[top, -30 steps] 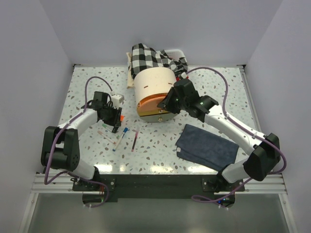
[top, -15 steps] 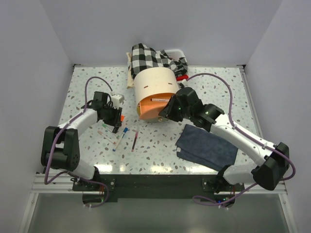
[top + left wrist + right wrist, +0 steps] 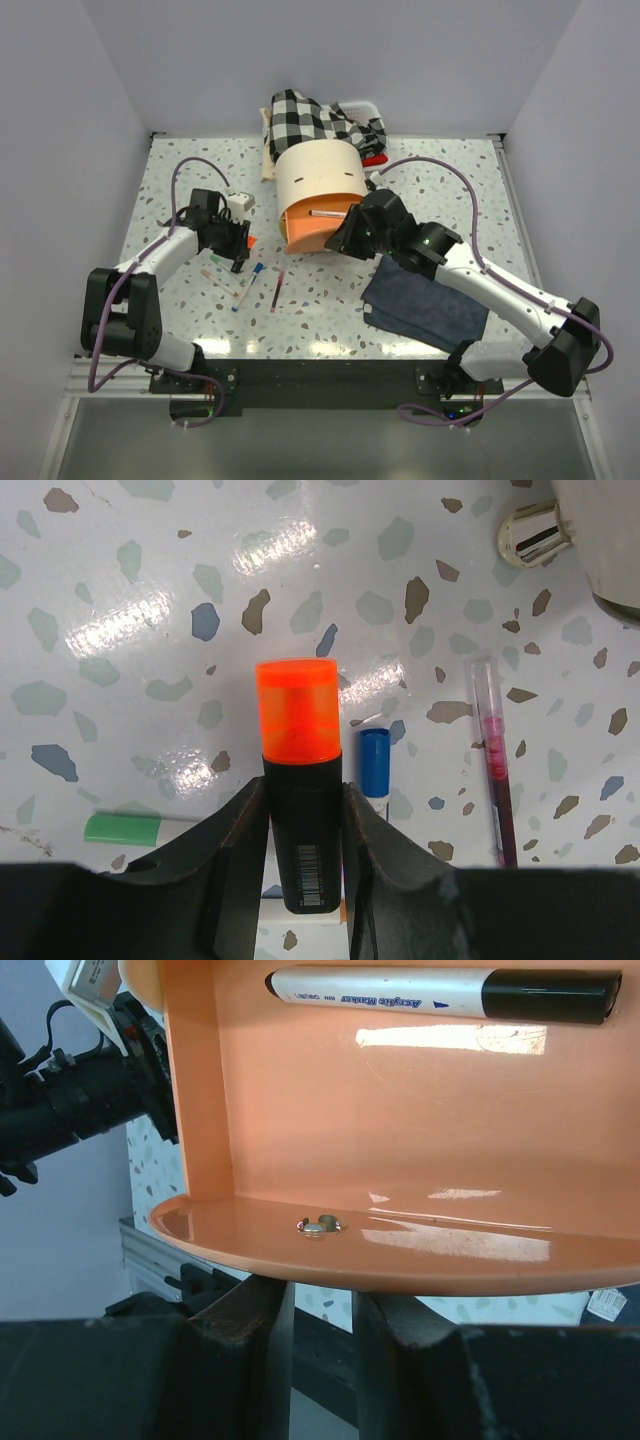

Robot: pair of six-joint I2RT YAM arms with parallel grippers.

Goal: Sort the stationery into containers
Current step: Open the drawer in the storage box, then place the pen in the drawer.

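The speckled counter (image 3: 320,320) carries the cream drum cabinet (image 3: 318,168) at the back middle, with its orange drawer (image 3: 310,232) drawn out toward the arms. The right end effector (image 3: 320,1310) sits under the drawer's front lip. Its jaws are narrow, about where the knob should be, though the knob itself is hidden. The left end effector (image 3: 300,810) is clamped on the orange-capped marker (image 3: 296,715), low over the counter to the left of the cabinet.

The step in hand looks like carrying that marker to the open drawer. To do it well, the right arm holds the drawer steady. The left arm lifts straight up, clear of the loose pieces, crosses the drawer's side wall and lets go low, lengthwise beside the black-capped marker (image 3: 440,988).

Counted: one cabinet, one dark blue cloth (image 3: 425,310), one open drawer, one marker inside it, one held. Beneath the left wrist lie one dark red pencil (image 3: 495,770), one blue-capped tube (image 3: 374,765) and one green bit (image 3: 125,828).
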